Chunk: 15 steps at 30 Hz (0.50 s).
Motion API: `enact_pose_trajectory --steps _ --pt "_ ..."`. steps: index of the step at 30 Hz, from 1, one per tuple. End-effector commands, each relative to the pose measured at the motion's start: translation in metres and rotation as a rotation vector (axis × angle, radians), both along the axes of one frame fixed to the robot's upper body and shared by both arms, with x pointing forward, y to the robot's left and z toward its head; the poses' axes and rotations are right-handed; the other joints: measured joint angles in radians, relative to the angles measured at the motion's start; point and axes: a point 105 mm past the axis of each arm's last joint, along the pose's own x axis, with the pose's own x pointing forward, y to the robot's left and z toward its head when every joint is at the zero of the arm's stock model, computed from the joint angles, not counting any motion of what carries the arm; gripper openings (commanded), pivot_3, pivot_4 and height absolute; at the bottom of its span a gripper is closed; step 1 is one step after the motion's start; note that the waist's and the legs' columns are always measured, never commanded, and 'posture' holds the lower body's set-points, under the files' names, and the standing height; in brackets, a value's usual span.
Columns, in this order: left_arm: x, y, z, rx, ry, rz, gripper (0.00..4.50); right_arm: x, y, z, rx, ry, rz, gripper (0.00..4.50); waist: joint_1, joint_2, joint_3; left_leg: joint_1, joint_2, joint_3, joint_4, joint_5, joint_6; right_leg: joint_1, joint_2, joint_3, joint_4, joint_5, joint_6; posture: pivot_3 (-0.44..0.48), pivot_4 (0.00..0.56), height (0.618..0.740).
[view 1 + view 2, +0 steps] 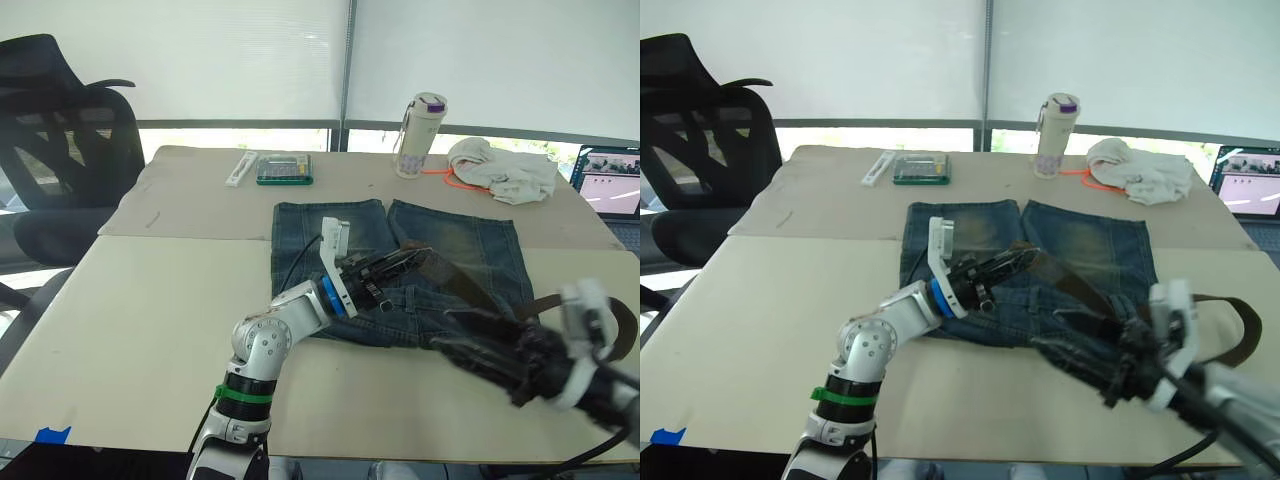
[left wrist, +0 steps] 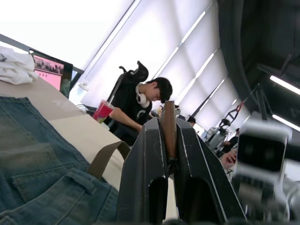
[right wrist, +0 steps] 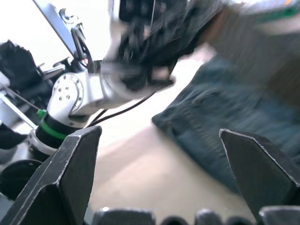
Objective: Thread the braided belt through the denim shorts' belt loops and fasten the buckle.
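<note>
We see a bright daylit scene; the light comes through the white roller blinds (image 1: 240, 60) behind the table (image 1: 130, 330), which glow almost blown out; the tabletop is evenly lit, with soft shadows and no hard glare. In the head views the right gripper (image 1: 465, 335) and its arm are smeared by motion blur, while the left gripper (image 1: 415, 258) and the denim shorts (image 1: 460, 240) stay sharp. In the left wrist view the blinds wash out to white, the ceiling falls dark with a bright strip lamp (image 2: 283, 84), and the near fingers (image 2: 150, 154) read as dim silhouettes. The right wrist view is blurred in part; its upper left corner is overexposed.
</note>
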Motion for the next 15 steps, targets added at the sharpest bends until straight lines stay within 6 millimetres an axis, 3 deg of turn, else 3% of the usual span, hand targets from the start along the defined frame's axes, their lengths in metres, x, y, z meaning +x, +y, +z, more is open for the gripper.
enact_pose_trajectory --steps 1,4,7,10,15 --pt "-0.004 0.001 0.013 -0.043 -0.010 -0.027 0.00 0.013 0.017 -0.008 0.080 -0.013 -0.107 4.48 -0.002 0.000 0.000 0.000 0.000 0.000 0.000 0.000 0.000 0.000 0.000 0.001 0.000 0.000 0.000 0.000 0.150 0.737" --pt "-0.005 0.002 0.012 -0.040 -0.004 -0.032 0.00 0.040 0.015 -0.012 0.295 -0.029 -0.316 4.48 -0.003 0.001 -0.001 0.000 0.000 0.000 0.000 0.001 -0.002 -0.001 0.003 0.004 0.000 0.000 0.000 0.000 0.150 0.737" --pt "-0.006 0.003 0.012 -0.039 0.001 -0.033 0.00 0.047 0.000 -0.007 0.476 -0.101 -0.449 4.48 0.000 0.001 -0.001 -0.001 -0.002 0.000 0.000 0.002 -0.004 -0.001 0.004 0.009 0.001 -0.001 0.002 0.000 0.150 0.737" --pt "-0.006 0.003 0.010 -0.042 0.010 -0.033 0.00 0.047 0.001 -0.013 0.509 -0.125 -0.468 4.48 -0.002 0.001 -0.001 -0.001 -0.003 0.001 0.000 0.003 -0.005 -0.001 0.005 0.012 -0.001 -0.001 0.003 0.000 0.150 0.737" --pt "-0.008 0.000 0.008 -0.037 0.012 -0.035 0.00 0.049 0.002 0.012 0.716 -0.183 -0.438 4.48 -0.018 0.002 -0.001 0.000 -0.001 0.001 -0.001 0.003 -0.006 -0.001 0.007 0.012 0.000 -0.001 0.002 0.000 0.150 0.737"
